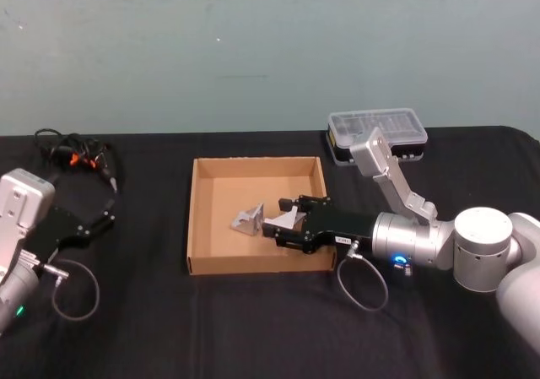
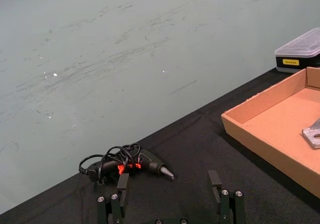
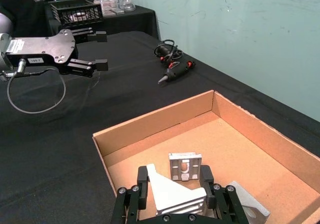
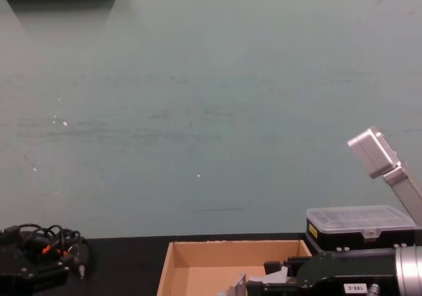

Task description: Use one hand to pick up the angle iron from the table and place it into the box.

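Observation:
My right gripper (image 1: 277, 215) reaches in over the right half of the brown cardboard box (image 1: 253, 164) and is shut on a silver angle iron (image 1: 289, 218). In the right wrist view the angle iron (image 3: 172, 194) sits clamped between the two black fingers (image 3: 142, 181), above the box floor (image 3: 240, 149). A second angle iron (image 1: 248, 220) lies in the box just beyond the held one, and a third grey one (image 3: 247, 206) lies beside the gripper. My left gripper (image 1: 93, 220) is held open above the black table (image 1: 253, 320) at the far left.
A clear-lidded black organiser case (image 1: 377, 134) stands behind the box on the right. A black hot glue gun with a coiled cable (image 1: 76, 154) lies at the back left. A cable loop (image 1: 363, 282) hangs from my right wrist in front of the box.

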Controlling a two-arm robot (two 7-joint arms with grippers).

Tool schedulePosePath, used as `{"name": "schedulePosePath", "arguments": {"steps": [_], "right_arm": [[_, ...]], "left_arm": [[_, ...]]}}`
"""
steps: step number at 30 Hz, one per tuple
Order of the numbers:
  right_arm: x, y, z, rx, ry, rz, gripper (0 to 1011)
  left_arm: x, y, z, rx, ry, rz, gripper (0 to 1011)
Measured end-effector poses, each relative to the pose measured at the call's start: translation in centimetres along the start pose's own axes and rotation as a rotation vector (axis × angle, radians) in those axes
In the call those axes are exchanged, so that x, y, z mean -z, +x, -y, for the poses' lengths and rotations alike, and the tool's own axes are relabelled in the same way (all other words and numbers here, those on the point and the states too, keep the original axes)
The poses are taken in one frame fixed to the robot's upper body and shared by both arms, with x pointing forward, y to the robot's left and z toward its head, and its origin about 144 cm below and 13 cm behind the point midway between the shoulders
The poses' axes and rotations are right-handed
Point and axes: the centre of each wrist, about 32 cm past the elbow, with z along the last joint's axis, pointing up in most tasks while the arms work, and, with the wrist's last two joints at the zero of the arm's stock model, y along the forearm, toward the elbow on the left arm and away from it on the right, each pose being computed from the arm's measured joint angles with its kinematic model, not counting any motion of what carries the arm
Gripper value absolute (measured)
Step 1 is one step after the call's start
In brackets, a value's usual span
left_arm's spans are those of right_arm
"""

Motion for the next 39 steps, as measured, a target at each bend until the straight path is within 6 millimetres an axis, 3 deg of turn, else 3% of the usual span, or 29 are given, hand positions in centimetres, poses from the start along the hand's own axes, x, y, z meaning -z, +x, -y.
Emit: {"name": "schedulePosePath", "arguments": {"steps": [12, 26, 39], "right_arm": [[-0.04, -0.02, 0.00, -0.002, 0.001, 0.001, 643], [-0.05, -0.03, 0.02, -0.003, 0.002, 0.002, 994], [-0.05, -0.03, 0.02, -0.003, 0.002, 0.003, 1003]], "left_arm": [[0.00, 0.00, 0.00, 0.000, 0.000, 0.000, 1000], [0.00, 0.00, 0.00, 0.000, 0.000, 0.000, 1000], [0.00, 0.00, 0.00, 0.000, 0.000, 0.000, 1000]]}}
